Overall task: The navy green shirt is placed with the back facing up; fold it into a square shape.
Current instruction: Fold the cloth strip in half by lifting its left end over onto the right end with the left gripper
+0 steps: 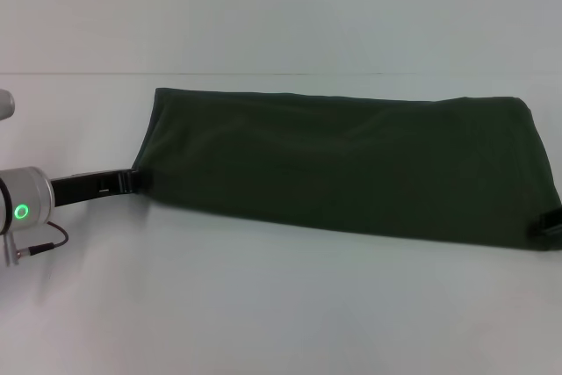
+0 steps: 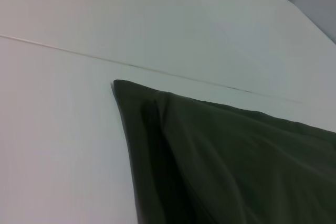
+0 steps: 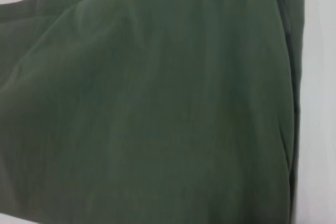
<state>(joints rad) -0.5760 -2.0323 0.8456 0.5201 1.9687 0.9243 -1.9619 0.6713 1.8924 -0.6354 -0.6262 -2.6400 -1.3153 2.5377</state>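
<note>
**Currently: long fold with a gripper at each end**

Presently the navy green shirt (image 1: 351, 164) lies across the white table (image 1: 263, 305) as a long band, plain side up. The left gripper (image 1: 133, 181) meets its near-left corner; the right gripper (image 1: 549, 221) sits at the near-right corner — whether either claw is clamped on cloth I cannot tell. To do this step well, both ends should travel together, level and taut, so the edge lands straight — no sag mid-span.
</note>
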